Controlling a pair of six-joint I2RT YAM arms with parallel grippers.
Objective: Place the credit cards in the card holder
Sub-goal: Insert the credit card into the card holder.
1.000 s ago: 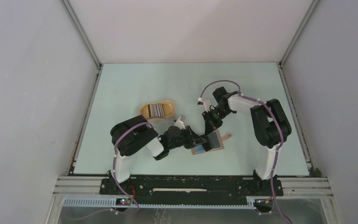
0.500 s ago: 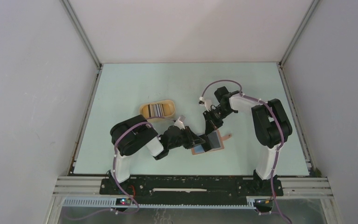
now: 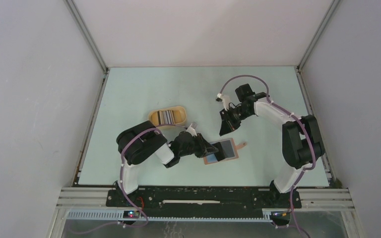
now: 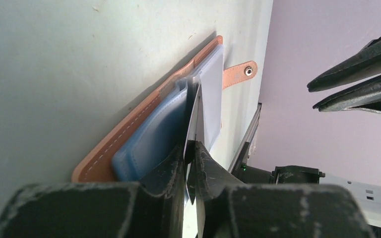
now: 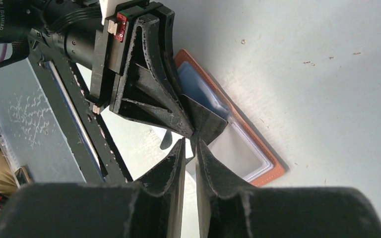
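Note:
The reddish-brown card holder (image 3: 230, 154) lies open on the table, its blue-grey inside (image 4: 149, 141) up and its snap tab (image 4: 240, 73) pointing right. My left gripper (image 3: 209, 148) is shut on a thin dark credit card (image 5: 208, 123), which stands edge-on over the holder's pockets and touches them. In the left wrist view the card (image 4: 194, 116) runs from my left gripper (image 4: 192, 146) into the holder. My right gripper (image 3: 224, 131) hangs above and behind the holder, its jaws a narrow slit apart with nothing between them (image 5: 191, 144). More credit cards (image 3: 167, 117) lie in the yellow tray.
The yellow oval tray (image 3: 153, 117) sits left of and behind the holder, close to the left arm's elbow. The holder (image 5: 270, 171) lies near the table's front edge, where the black base rail (image 3: 203, 196) runs.
The left jaws closed onto the card. The right gripper let go, lifted and drew back, away from the holder.

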